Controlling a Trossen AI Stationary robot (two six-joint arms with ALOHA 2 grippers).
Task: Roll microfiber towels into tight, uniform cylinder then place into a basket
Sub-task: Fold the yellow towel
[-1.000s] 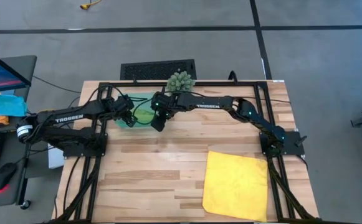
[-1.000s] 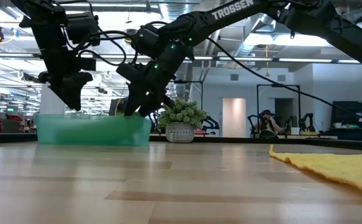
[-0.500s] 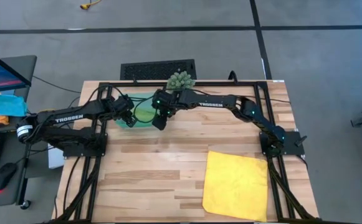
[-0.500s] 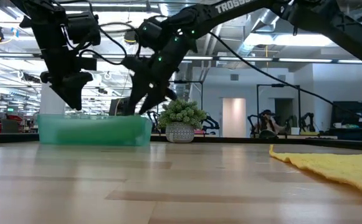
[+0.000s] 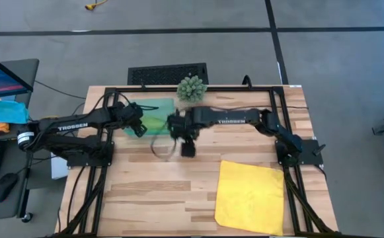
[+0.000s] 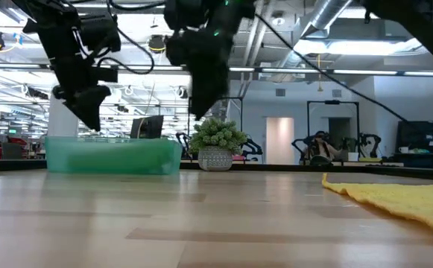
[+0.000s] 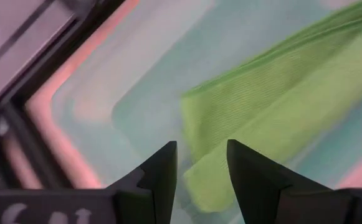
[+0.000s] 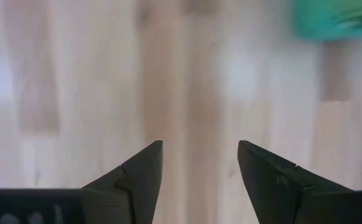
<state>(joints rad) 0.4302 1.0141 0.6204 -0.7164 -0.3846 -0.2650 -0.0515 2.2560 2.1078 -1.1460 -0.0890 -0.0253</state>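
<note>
The leaf-green towel [image 5: 153, 121] lies bundled in the teal basket [image 5: 166, 104] at the far left of the table, resting on the basket's floor [image 7: 137, 81]. My left gripper [image 7: 200, 158] hangs open just above this green towel [image 7: 274, 99], its tips above the basket's rim [image 6: 112, 141]. My right gripper [image 5: 186, 148] hangs open over bare wood, to the right of the basket and nearer the front. Its fingers [image 8: 137, 174] have nothing between them. The yellow towel [image 5: 250, 196] lies spread flat at the near right.
A small spiky green ball plant in a white pot [image 5: 192, 88] stands at the far edge, just right of the basket. Bare wooden tabletop [image 5: 158, 192] fills the middle and near left. A desk with a mouse [image 5: 5, 187] stands beyond the table's left edge.
My right gripper has come away from the basket's right end, moving up and toward the table's near edge and right, and has tipped to point more steeply down. The green towel stays in the basket.
</note>
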